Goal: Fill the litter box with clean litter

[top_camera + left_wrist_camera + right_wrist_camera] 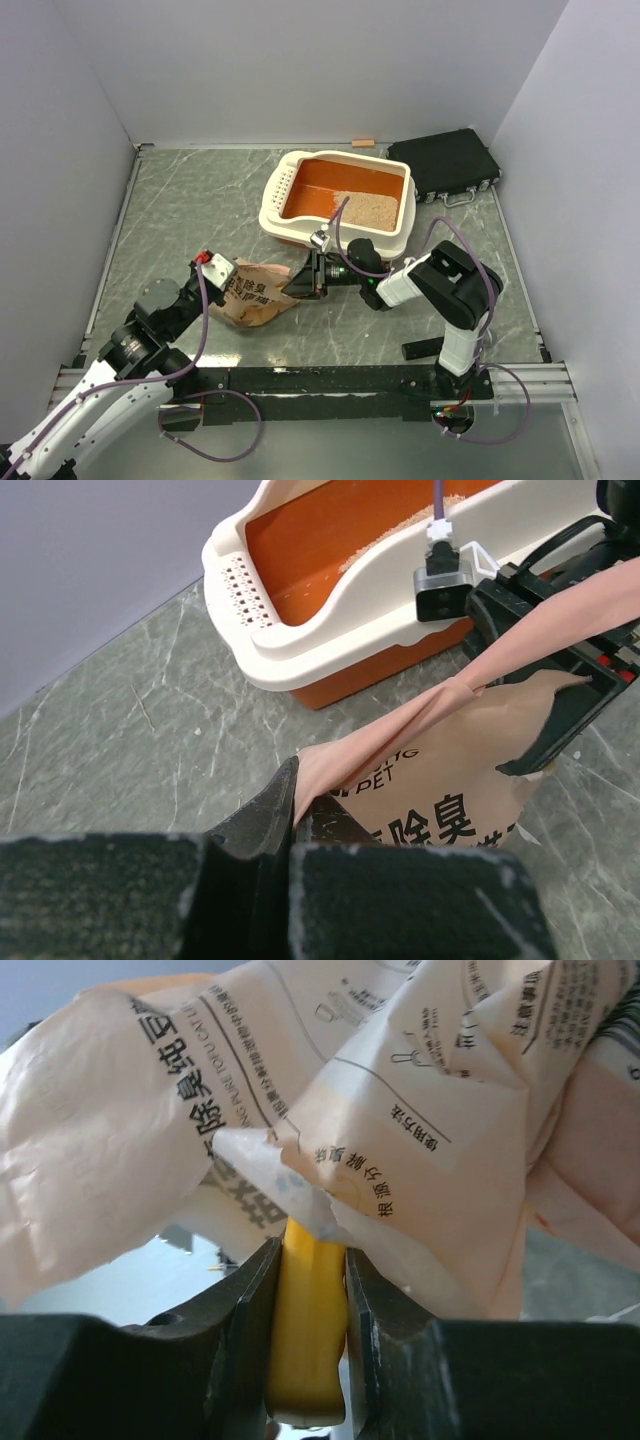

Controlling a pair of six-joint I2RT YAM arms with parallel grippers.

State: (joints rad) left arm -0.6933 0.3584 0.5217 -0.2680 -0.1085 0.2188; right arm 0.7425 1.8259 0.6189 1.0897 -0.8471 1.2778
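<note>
right gripper [308, 1260] tight on yellow piece [308, 1340] half behind paper bag [420, 1160]; left gripper [300, 810] tight on bag edge

The top camera gives me bright, even light from overhead, with only soft shadows and a faint sheen on the table [200, 200]. The walls [300, 70] splay outward toward the edges of that view. In my left wrist view the litter box [340, 630] is crisp, while the left gripper [300, 815] is a dark, blurry mass along the bottom. On the right wrist the paper bag [120, 1140] looks pale, nearly washed out, though its print stays readable. The right gripper [312, 1252] and the yellow piece [305, 1340] it pinches are soft.
</note>
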